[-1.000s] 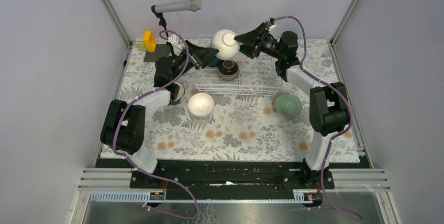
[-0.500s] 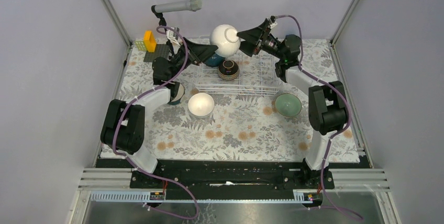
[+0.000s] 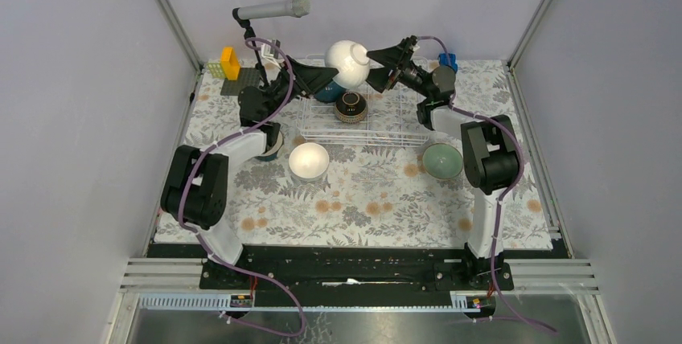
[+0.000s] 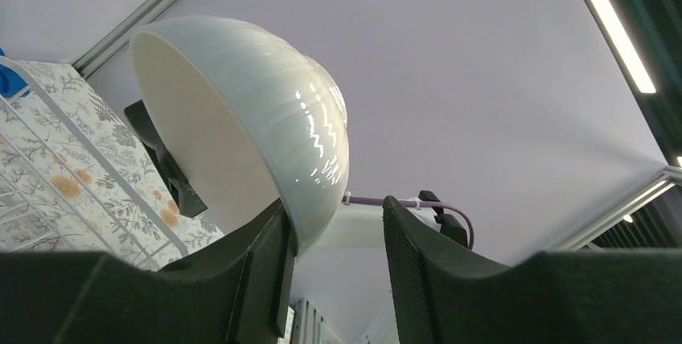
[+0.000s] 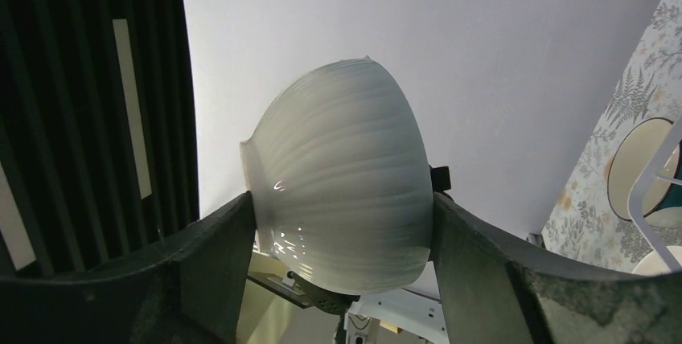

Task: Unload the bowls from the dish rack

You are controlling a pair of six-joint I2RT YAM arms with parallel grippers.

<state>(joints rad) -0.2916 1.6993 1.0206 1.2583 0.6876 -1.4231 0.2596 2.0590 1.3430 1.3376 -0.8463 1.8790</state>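
Over the dish rack (image 3: 394, 117), the white bowl (image 3: 347, 61) has been lifted slightly higher. It is gripped across its body by the right end effector (image 5: 344, 209). Its rim is straddled, unclamped, by the left end effector (image 4: 334, 219), so a handover seems likely.

There are two white bowls (image 3: 348, 56) (image 3: 309, 161), two teal bowls (image 3: 326, 95) (image 3: 275, 144), one mint green bowl (image 3: 443, 160) and one brown bowl (image 3: 351, 107); one dish rack (image 3: 378, 141) and one microphone (image 3: 273, 10).
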